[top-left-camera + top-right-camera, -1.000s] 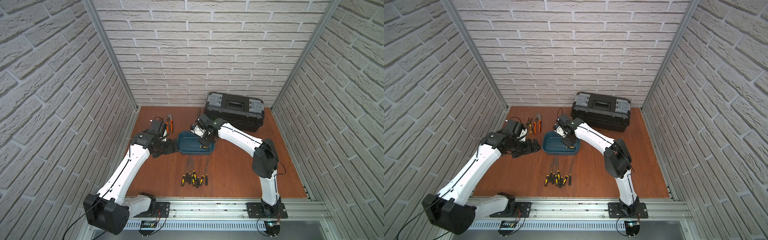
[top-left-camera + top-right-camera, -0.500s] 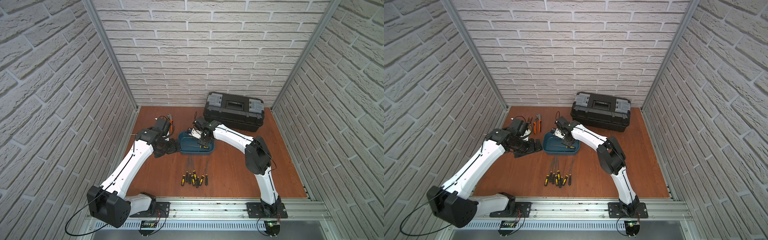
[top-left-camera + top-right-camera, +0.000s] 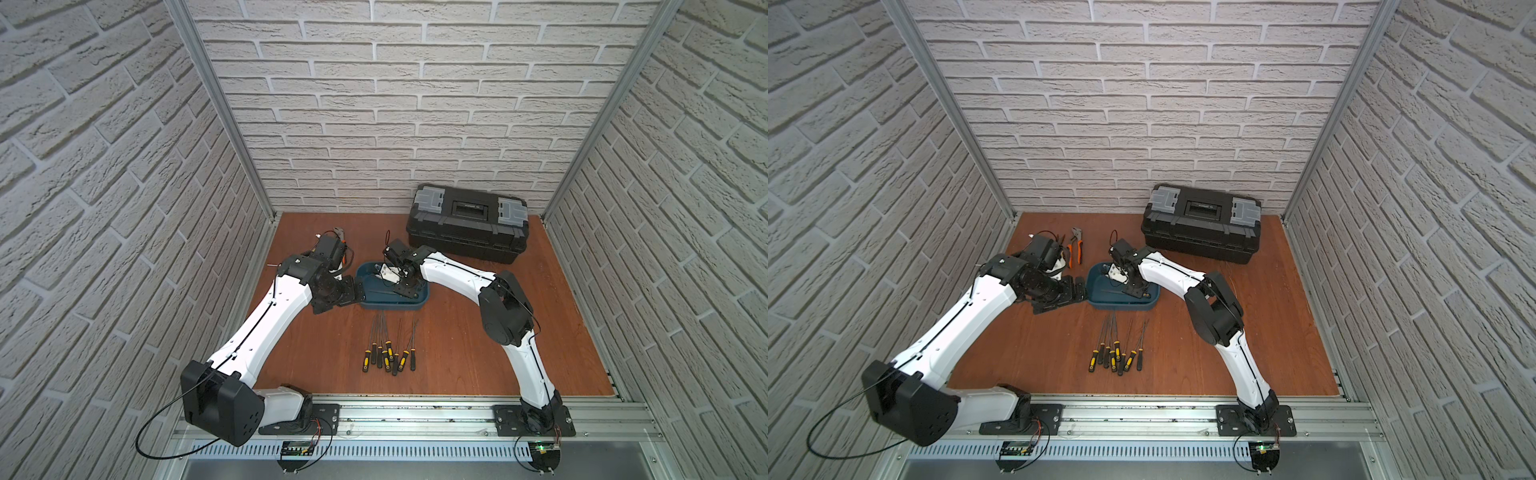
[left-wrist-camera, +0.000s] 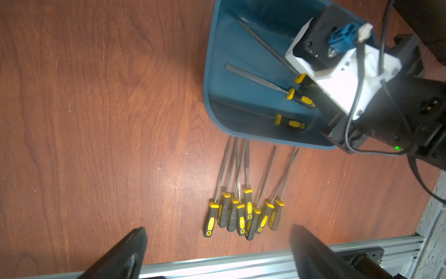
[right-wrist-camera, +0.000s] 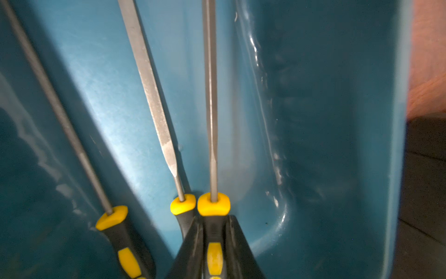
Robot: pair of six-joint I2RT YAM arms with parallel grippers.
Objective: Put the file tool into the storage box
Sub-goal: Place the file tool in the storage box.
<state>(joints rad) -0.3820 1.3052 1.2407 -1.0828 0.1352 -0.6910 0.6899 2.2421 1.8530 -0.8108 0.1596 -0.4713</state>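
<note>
Teal plastic of the storage box (image 5: 313, 120) fills the right wrist view. The file tool (image 5: 210, 96) is inside that box, its shank running close to one side wall (whether the tip rests on the box floor cannot be told). The right gripper (image 5: 213, 224) is clamped on the black-and-yellow handle, one finger on each side. Two other files (image 5: 149, 96) lie inside the box just beside the held one, and the nearer yellow collar all but touches it. The left gripper (image 4: 217, 230) stands wide open and empty just outside the box's end; contact with the rim cannot be confirmed. More files (image 4: 241, 212) lie on the table (image 3: 457, 353) just outside the box's near wall. Judgement: placement is all but done, with release and withdrawal outstanding. Risks noted: an opening finger may shove the neighbouring handle; the handle may cling to a pad and be lifted back out; a wrist catching the wall may slide or tip the unsecured box.
</note>
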